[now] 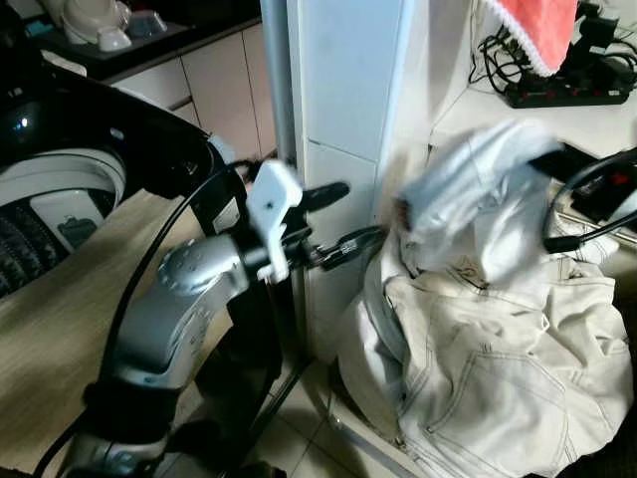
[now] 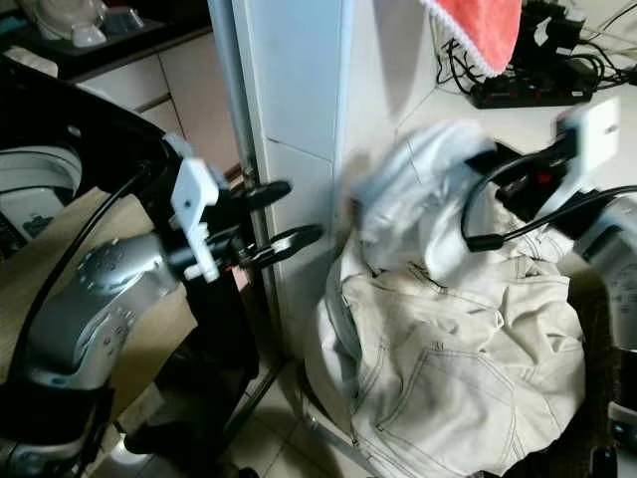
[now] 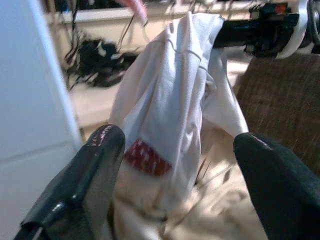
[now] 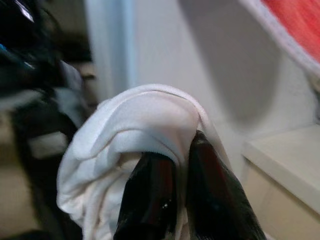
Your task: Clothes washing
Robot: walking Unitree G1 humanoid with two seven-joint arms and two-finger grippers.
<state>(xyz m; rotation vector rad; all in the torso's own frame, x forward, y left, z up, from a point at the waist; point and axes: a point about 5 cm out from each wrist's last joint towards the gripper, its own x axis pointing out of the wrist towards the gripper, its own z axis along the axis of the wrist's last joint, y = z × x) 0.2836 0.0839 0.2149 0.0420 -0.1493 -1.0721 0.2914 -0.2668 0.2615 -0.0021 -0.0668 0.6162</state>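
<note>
The robot's left arm (image 1: 189, 299), a rounded silver shell with black cable looped over it, fills the near foreground. Its left gripper (image 1: 333, 221) points toward a laundry pile, the two long black fingers spread wide with nothing between them. Just past them rises a white tiled pillar (image 1: 343, 90), smooth and glossy, standing between the arm and the clothes.

The right gripper (image 2: 495, 162) is raised over the pile, its fingers pinched together on a white garment (image 1: 468, 189), soft and bunched, which hangs from them in folds. A small red patch (image 3: 146, 157) shows on the cloth; it may be a label, though the blur makes that uncertain. Below lies a heap of cream jeans (image 1: 488, 368) with dark stitched seams and pockets.

Off to the robot's left sits a top-loading washing machine (image 1: 60, 189), black-lidded with a white round rim. Behind the pile, a black power strip (image 1: 562, 95) with tangled cords rests on a pale counter, and an orange towel (image 1: 537, 30) with white trim hangs above.
</note>
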